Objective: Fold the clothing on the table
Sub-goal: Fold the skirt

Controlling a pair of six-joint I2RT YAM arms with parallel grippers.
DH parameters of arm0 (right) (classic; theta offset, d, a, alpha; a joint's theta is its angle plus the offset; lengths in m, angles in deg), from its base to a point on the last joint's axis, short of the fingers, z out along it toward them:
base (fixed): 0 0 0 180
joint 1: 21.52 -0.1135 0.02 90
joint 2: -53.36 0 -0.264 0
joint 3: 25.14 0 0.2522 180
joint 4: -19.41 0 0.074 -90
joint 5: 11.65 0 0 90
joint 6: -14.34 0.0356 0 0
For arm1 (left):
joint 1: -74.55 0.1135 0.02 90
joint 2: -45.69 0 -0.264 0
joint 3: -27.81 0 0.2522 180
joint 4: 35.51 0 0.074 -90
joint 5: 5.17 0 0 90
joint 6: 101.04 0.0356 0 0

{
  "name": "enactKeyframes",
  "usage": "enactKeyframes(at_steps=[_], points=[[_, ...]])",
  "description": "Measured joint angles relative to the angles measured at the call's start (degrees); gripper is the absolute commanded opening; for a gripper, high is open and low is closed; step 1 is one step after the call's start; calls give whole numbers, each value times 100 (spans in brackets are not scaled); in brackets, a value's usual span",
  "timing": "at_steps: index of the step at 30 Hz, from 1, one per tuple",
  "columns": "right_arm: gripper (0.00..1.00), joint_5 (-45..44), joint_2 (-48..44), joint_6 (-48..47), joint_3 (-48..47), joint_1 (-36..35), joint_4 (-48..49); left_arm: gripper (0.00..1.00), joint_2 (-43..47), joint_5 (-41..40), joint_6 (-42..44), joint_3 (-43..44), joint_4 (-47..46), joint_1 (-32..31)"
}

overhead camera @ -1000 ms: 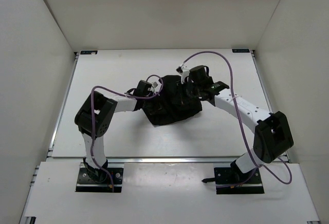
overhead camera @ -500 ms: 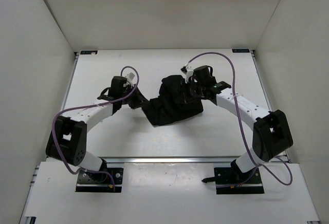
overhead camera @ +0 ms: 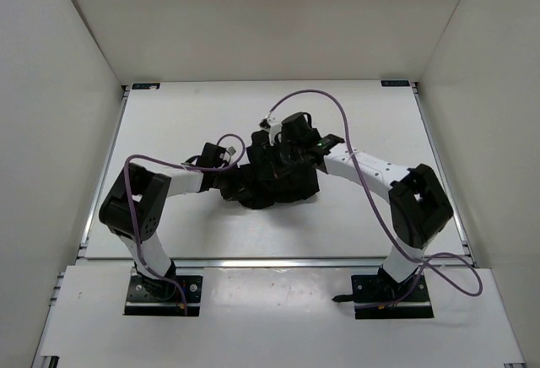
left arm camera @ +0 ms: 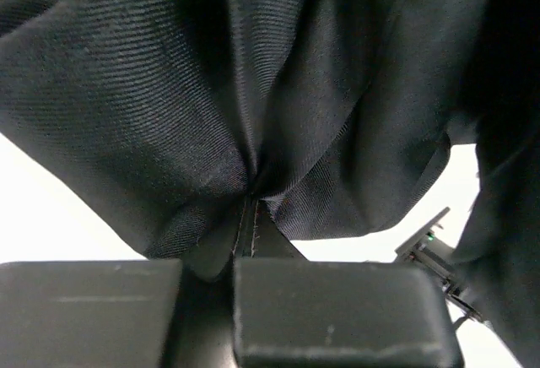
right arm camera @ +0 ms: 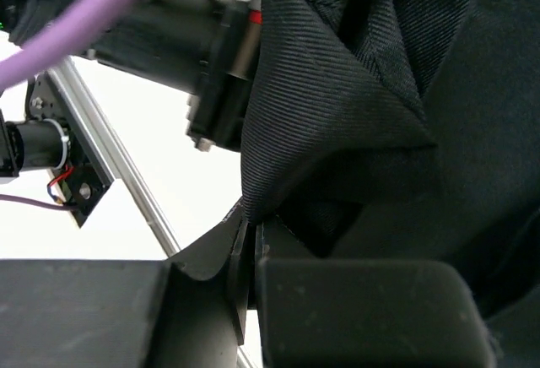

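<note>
The left claw (left arm camera: 242, 237) and the right claw (right arm camera: 250, 246) each pinch a bit of the black clothing (overhead camera: 280, 186) tight. They hold it bunched up near the middle of the counter (overhead camera: 169, 127), likely to lay one side over the other.

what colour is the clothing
The clothing is black; left wrist view shows it best.

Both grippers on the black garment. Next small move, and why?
Probably ease the grippers apart slightly to take out slack: left gripper and right gripper are each shut on a pinch of the soft black creased fabric garment, which sits bunched between them on the white table.
</note>
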State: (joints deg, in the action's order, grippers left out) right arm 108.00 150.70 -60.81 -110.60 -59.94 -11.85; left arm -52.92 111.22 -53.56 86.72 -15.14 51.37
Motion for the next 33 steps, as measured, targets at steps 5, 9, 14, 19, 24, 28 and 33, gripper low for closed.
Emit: enactKeyframes(at_steps=[5, 9, 14, 19, 24, 28, 33], points=[[5, 87, 468, 2, -251, -275, 48, 0, -131, 273, -57, 0, -199, 76], [54, 66, 763, 44, -343, -358, -85, 0, -133, 343, -61, -31, -238, 162], [75, 195, 619, 103, -374, -151, -317, 0, -68, 417, -13, -87, -184, 391], [20, 225, -149, 286, -662, 490, -278, 0, 389, 356, 258, -85, 358, 767], [0, 315, -1010, 472, -280, 1327, 428, 1, 1386, 367, 621, 400, 1097, 1322], [1, 481, -903, 627, 671, 1635, 793, 0, 1904, 739, 463, 756, 745, 1320], [0, 1049, -234, 887, 1547, 1644, 1172, 0, 2124, 1480, -1080, -363, -2157, 549]])
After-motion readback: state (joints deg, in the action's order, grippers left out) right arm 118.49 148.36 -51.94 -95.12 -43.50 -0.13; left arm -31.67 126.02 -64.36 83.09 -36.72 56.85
